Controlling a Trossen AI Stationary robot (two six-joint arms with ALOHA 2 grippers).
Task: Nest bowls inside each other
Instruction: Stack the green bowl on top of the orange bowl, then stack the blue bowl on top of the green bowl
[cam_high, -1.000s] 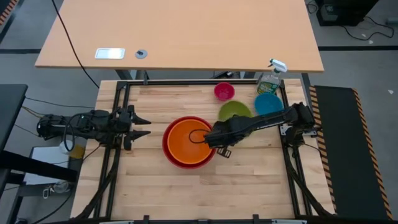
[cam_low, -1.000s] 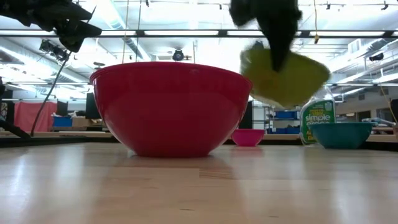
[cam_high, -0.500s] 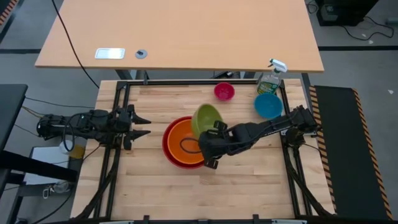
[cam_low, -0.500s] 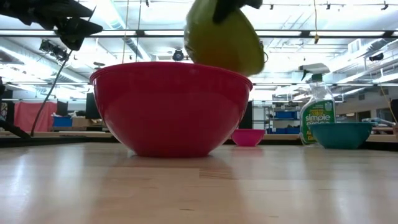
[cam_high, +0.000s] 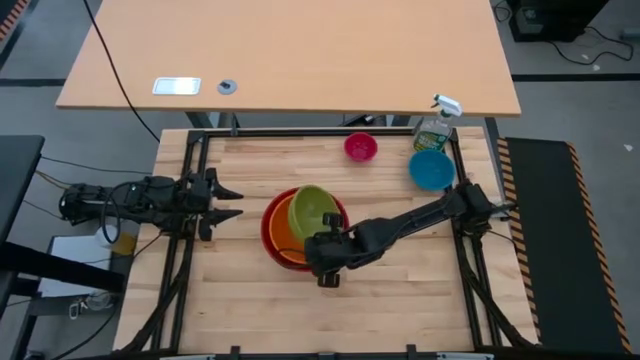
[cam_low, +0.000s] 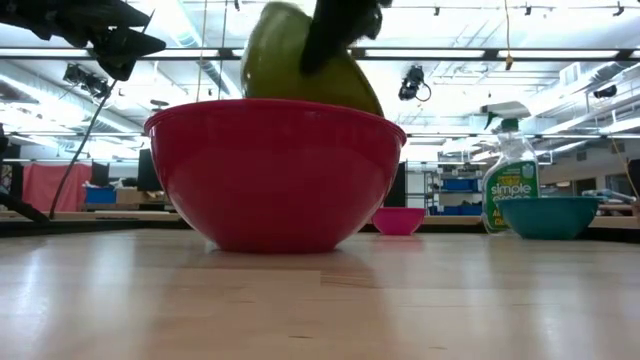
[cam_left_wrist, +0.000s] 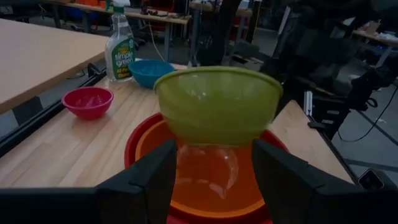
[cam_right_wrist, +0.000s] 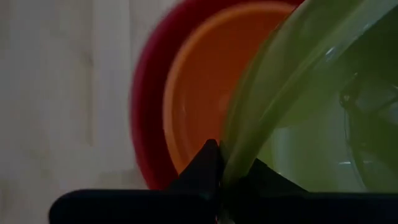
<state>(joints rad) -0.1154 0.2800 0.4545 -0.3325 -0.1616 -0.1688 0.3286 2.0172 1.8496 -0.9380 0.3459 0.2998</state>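
The red bowl (cam_high: 267, 232) stands on the table's middle with the orange bowl (cam_high: 279, 236) nested in it. My right gripper (cam_high: 328, 252) is shut on the lime green bowl (cam_high: 313, 209) and holds it over them, at their near right side. The green bowl (cam_low: 290, 70) has its base sunk behind the red rim (cam_low: 275, 112). My left gripper (cam_high: 234, 202) waits open at the table's left edge, pointing at the bowls. The pink bowl (cam_high: 361, 148) and the blue bowl (cam_high: 432, 169) stand on their bases at the far right. My right gripper pinches the green bowl's rim (cam_right_wrist: 244, 149) on the bowl's near right side, one finger inside the bowl and one outside. The fingers slant down from the table's near right. The bowl is tilted, mouth up, above the orange bowl (cam_left_wrist: 205, 186); whether their bottoms touch I cannot tell.
A green spray bottle (cam_high: 434, 128) stands at the far right corner behind the blue bowl. Bare wood lies along the near edge and left of the red bowl. A black metal frame (cam_high: 190, 150) rims the table.
My right gripper has carried the green bowl from right of the red bowl toward the table's left and near edge, until it hangs over the orange bowl. The wrist has rolled and tipped downward. The bowl has sunk partly into the red bowl's mouth.
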